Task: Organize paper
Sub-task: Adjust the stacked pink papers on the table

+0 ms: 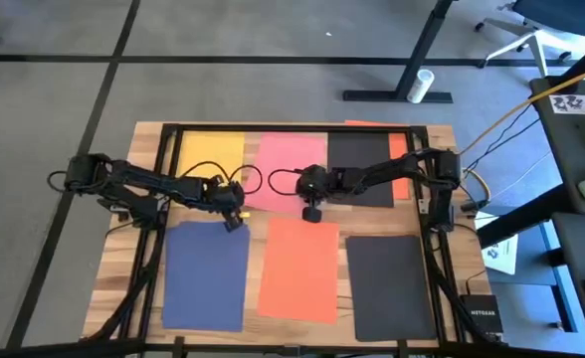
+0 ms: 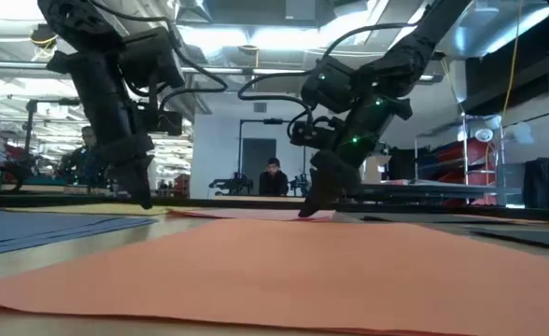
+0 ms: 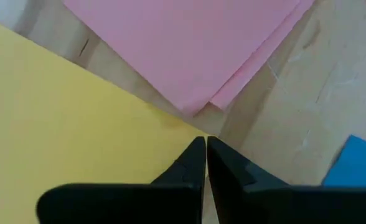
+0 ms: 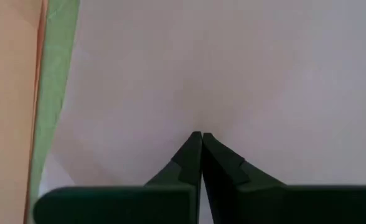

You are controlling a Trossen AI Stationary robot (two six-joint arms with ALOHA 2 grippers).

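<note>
Six coloured sheets lie on the wooden table [image 1: 123, 268] in your overhead view, three in a far row and three in a near row. Far row: a yellow sheet [image 1: 210, 154] at 10 o'clock, a pink sheet [image 1: 288, 164] at 12, a black sheet [image 1: 357, 159] at 1 with an orange edge [image 1: 399, 149] showing from under its right side. Near row: a navy sheet [image 1: 206, 276] at 7, an orange sheet [image 1: 300, 268] at 6, a second black sheet [image 1: 390, 286] at 5. The left gripper [image 1: 232, 221] sits at the yellow sheet's near right corner; the right gripper [image 1: 311, 212] sits at the pink sheet's near edge.

From table height, you see the orange sheet [image 2: 284, 271] filling the foreground, with both grippers pointing down to the table behind it.

Your left wrist camera shows the left gripper [image 3: 205, 144] with its fingers pressed together, tips over the yellow sheet's [image 3: 65, 124] edge, the pink sheet's [image 3: 183, 43] corner just beyond.

Your right wrist camera shows the right gripper [image 4: 201, 138] likewise closed, tips over the pink sheet [image 4: 233, 68].
</note>
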